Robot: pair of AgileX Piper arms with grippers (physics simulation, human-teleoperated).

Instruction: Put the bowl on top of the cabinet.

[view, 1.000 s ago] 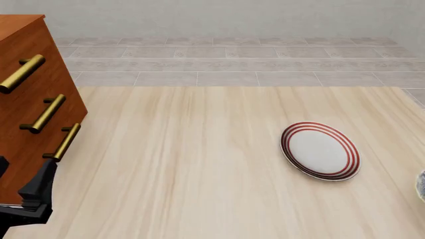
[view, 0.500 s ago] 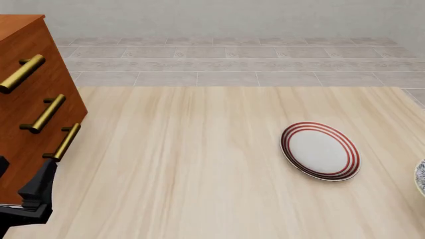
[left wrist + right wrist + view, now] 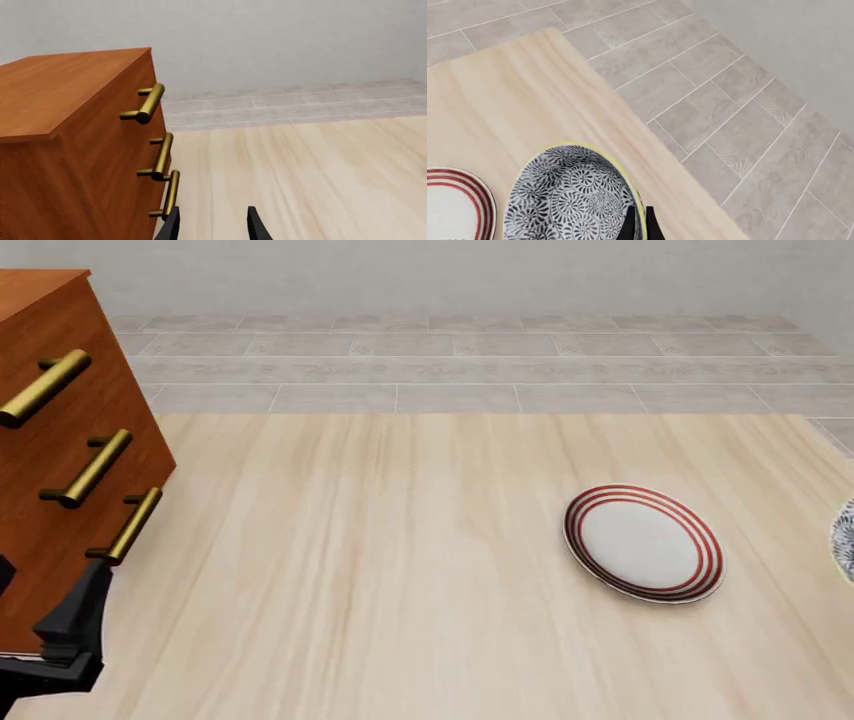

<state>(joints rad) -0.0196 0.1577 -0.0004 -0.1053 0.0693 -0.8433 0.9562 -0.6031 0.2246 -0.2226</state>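
The bowl (image 3: 570, 200), patterned dark blue-grey and white inside with a pale rim, sits low in the right wrist view. My right gripper (image 3: 640, 225) is shut on its rim. From the front only a sliver of the bowl (image 3: 846, 538) shows at the right edge, and the right gripper is out of that view. The reddish-brown cabinet (image 3: 60, 450) with brass handles stands at the far left, and its flat top shows in the left wrist view of the cabinet (image 3: 60, 85). My left gripper (image 3: 74, 625) sits low beside the cabinet's front. The left gripper (image 3: 212, 230) is open and holds nothing.
A flat white plate with red rings (image 3: 643, 542) lies on the wooden table right of centre, its edge also showing as the plate (image 3: 454, 210) beside the bowl. The table's right edge (image 3: 627, 145) borders grey floor tiles.
The bowl's sliver at the right edge of the front view has moved upward in the picture. The left arm, cabinet and plate have not moved.
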